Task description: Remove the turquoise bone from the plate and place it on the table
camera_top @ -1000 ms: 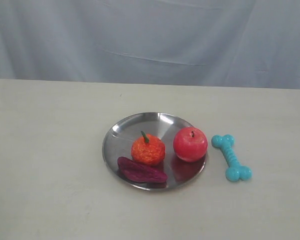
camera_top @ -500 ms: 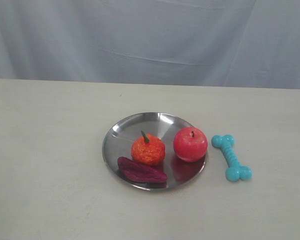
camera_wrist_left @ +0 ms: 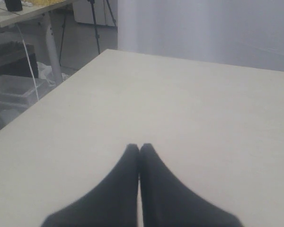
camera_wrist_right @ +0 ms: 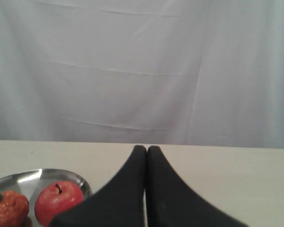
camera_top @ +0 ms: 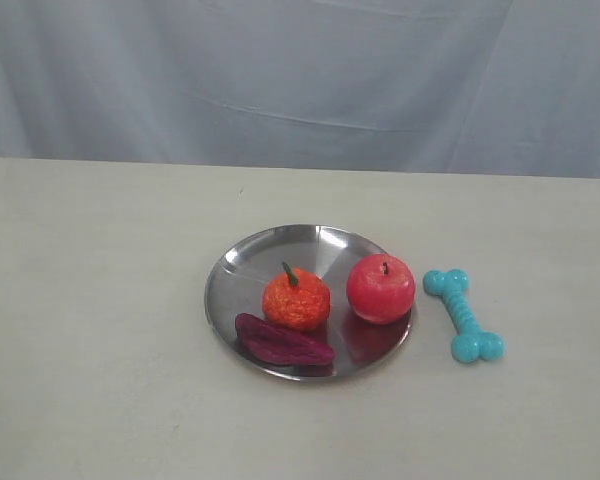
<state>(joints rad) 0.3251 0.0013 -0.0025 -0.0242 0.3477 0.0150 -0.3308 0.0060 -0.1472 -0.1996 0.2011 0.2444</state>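
Observation:
The turquoise bone [camera_top: 463, 314] lies flat on the beige table [camera_top: 100, 300], just right of the silver plate [camera_top: 270, 250] and apart from its rim. Neither gripper shows in the exterior view. The left wrist view has my left gripper [camera_wrist_left: 139, 147] shut, its black fingers pressed together over bare tabletop with nothing between them. My right gripper [camera_wrist_right: 146, 149] is shut too, empty, with the plate [camera_wrist_right: 38, 176] off to one side of it. The bone is hidden in both wrist views.
On the plate sit a red apple [camera_top: 380, 288], an orange [camera_top: 296, 298] and a dark purple sweet potato [camera_top: 282, 342]. The apple [camera_wrist_right: 58, 199] and orange [camera_wrist_right: 7, 209] also show in the right wrist view. A grey cloth backdrop [camera_top: 300, 80] hangs behind the table.

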